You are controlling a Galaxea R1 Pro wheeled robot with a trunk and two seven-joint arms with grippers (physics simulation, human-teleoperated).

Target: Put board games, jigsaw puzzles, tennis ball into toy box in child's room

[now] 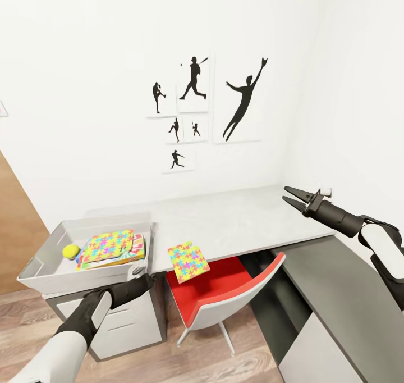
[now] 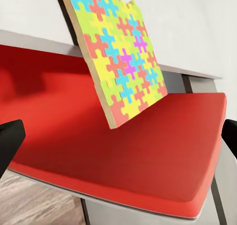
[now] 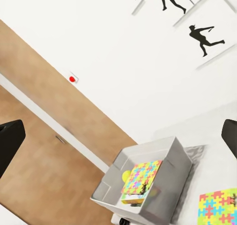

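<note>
The toy box [image 1: 39,270] stands on the left end of the table [image 1: 241,220]. Inside it lie the tennis ball [image 1: 70,251] and a jigsaw puzzle [image 1: 109,245] on top of stacked board games [image 1: 138,247], of which just the edges show. A second jigsaw puzzle [image 1: 188,261] lies flat on the table's front edge, its front part jutting out over the red chair seat [image 2: 123,151]; nothing grips it. My left gripper [image 1: 147,283] is below the toy box, open wide [image 2: 118,138] and facing that puzzle [image 2: 121,62]. My right gripper [image 1: 293,196] hovers open over the table's right end.
A chair with a red seat and grey shell [image 1: 235,299] is tucked under the table. White drawers [image 1: 126,321] stand under the toy box. A lower dark-grey desk section [image 1: 336,293] joins at the right. Silhouette pictures [image 1: 193,102] hang on the wall. Wood floor [image 1: 157,360] lies below.
</note>
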